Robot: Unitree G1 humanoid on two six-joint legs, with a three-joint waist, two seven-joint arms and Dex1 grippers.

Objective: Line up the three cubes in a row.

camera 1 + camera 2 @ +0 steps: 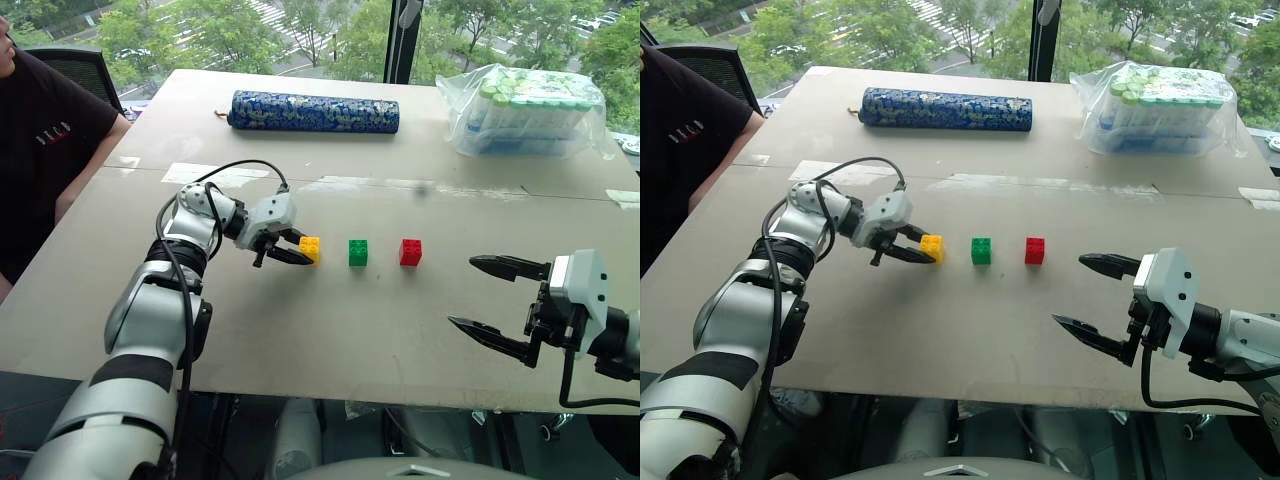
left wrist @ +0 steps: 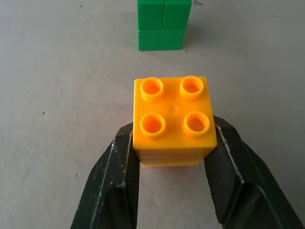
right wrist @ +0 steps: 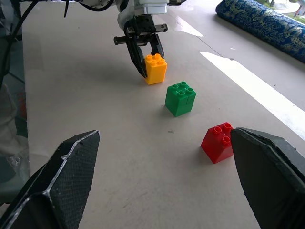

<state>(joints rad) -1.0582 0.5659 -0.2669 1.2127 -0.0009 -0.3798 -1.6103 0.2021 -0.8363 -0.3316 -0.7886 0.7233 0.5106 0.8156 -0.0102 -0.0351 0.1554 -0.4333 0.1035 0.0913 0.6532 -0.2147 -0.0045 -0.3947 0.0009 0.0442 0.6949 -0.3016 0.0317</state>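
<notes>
Three studded cubes stand in a line across the middle of the table: a yellow-orange cube (image 1: pixel 310 248), a green cube (image 1: pixel 358 252) and a red cube (image 1: pixel 410 251), with small gaps between them. My left gripper (image 1: pixel 303 250) reaches in from the left and is shut on the yellow-orange cube (image 2: pixel 172 119), one black finger (image 2: pixel 119 167) on each side; the cube rests on the table. My right gripper (image 1: pixel 461 292) hovers open to the right of the red cube (image 3: pixel 218 142), nothing between its fingers.
A long blue patterned cylinder (image 1: pixel 313 111) lies at the back of the table. A clear plastic bag of bottles (image 1: pixel 530 108) sits at the back right. A person in a dark shirt (image 1: pixel 45 150) sits at the table's left side.
</notes>
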